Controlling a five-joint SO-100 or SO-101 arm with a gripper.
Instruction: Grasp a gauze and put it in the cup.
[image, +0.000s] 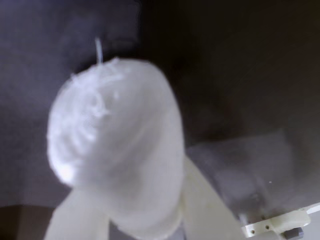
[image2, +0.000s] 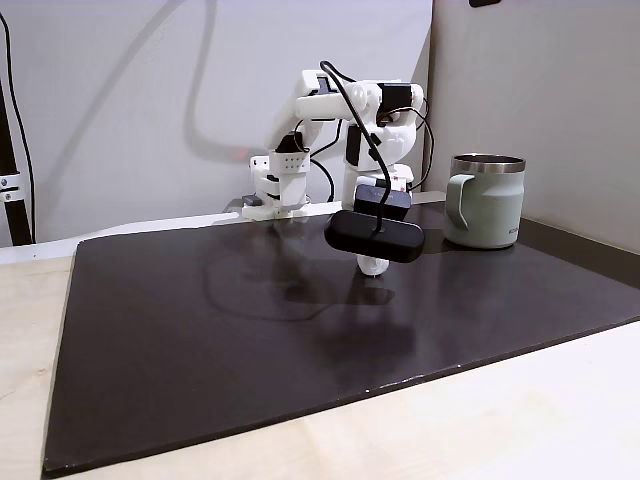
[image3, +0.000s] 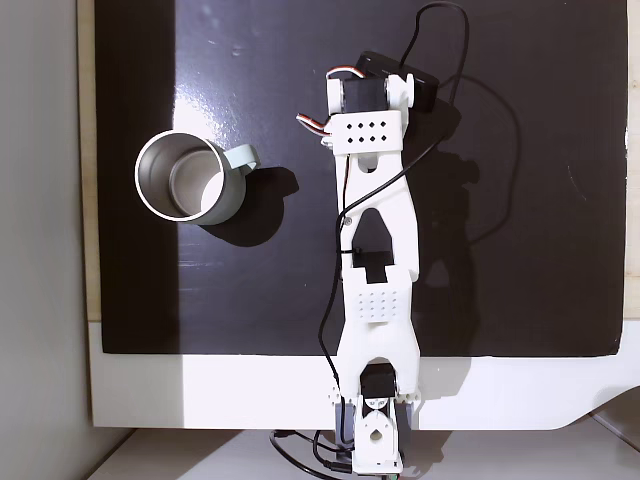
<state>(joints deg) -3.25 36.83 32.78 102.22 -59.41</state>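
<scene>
In the wrist view the gauze (image: 115, 145), a soft white roll with frayed threads at its top, sits close to the lens between my two white fingers (image: 207, 205). My gripper (image2: 373, 262) is shut on it. It hangs under the black wrist camera, a little above the dark mat, and casts a shadow below. The cup (image2: 486, 200), sage green with a steel rim and a loop handle, stands upright to the right of the gripper, well apart. From above, the cup (image3: 182, 176) looks empty and lies left of the arm.
A black mat (image2: 200, 340) covers a light wooden table. The arm's white base (image2: 280, 185) stands at the mat's far edge before a pale wall. Black cables (image3: 455, 120) loop beside the arm.
</scene>
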